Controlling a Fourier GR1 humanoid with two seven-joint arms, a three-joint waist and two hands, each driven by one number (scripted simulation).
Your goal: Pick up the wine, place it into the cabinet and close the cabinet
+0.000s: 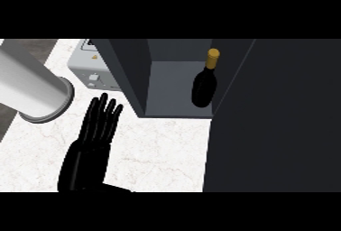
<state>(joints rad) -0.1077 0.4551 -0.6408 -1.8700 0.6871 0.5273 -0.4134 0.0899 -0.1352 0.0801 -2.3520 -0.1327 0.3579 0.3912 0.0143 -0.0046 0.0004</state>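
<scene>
Wine [204, 89] inside the cabinet [174, 92]: dark bottle, gold cap, seemingly upright close to the right wall. Cabinet door [273, 117] open, filling the view's right side. Left hand [88, 146] above the marble tabletop [160, 149], just left of the cabinet, fingers [101, 115] straight, close together, holding nothing. Grey appliance [90, 67] behind, partly hidden.

Wine [204, 88] inside cabinet [170, 90]; door [279, 117] right; left hand [90, 149] left of cabinet.
</scene>
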